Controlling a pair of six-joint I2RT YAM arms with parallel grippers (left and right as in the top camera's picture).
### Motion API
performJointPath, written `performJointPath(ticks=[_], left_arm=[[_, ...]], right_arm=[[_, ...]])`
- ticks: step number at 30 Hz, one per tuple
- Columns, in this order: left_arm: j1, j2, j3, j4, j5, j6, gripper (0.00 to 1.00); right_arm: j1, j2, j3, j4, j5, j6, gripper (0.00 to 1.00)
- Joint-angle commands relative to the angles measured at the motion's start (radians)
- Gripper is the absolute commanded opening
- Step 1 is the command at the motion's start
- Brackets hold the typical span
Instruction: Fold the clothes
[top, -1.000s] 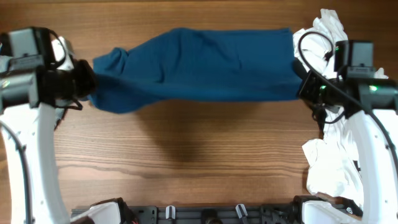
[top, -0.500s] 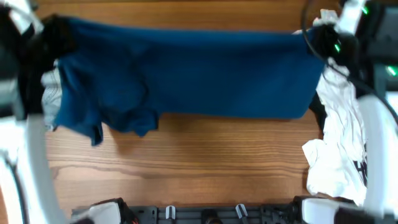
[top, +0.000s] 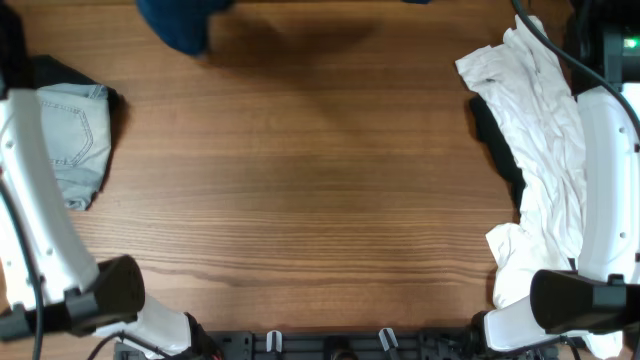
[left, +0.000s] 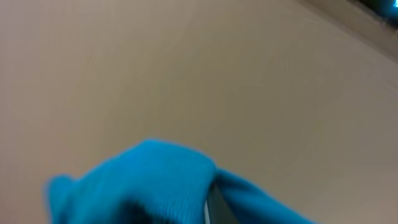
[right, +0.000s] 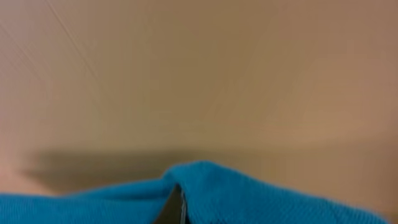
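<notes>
Left pincer (left: 212, 205) and right pincer (right: 178, 208) each clamp a pinch of the teal shirt (top: 178, 22), held aloft over the table (top: 320, 180) at its far edge, nearly out of the overhead view; in my judgement, it should be lowered taut and level, laying flat without bunching.

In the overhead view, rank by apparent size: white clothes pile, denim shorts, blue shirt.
Largest: crumpled white fabric clothes pile.
Then: light-blue denim shorts.
Smallest: dark teal-blue soft shirt, though it is mostly cut off by the frame's top edge.
</notes>
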Motion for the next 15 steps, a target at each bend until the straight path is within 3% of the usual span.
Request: performJointPath(ticks=[1,4,6,12,15], left_arm=[[0.004,0.072,-0.011,-0.394,0.025,0.109,0.04],[-0.014,0.183,-0.016,-0.855,-0.082,0.118,0.04],[-0.015,0.267,-0.044,-0.999,-0.072,0.138,0.04],[-0.045,0.338,-0.23,-1.259,0.026,0.302,0.04],[-0.077,0.284,-0.376,-1.258,0.025,0.313,0.04]], right_arm=[[-0.013,0.045,-0.003,-0.266,0.104,-0.082,0.04],[-0.013,0.12,-0.011,-0.584,0.121,-0.14,0.04],[-0.013,0.169,-0.038,-0.727,0.119,-0.146,0.04],[-0.013,0.208,-0.244,-0.937,0.155,-0.117,0.04],[-0.013,0.208,-0.334,-0.976,0.28,-0.034,0.04]])
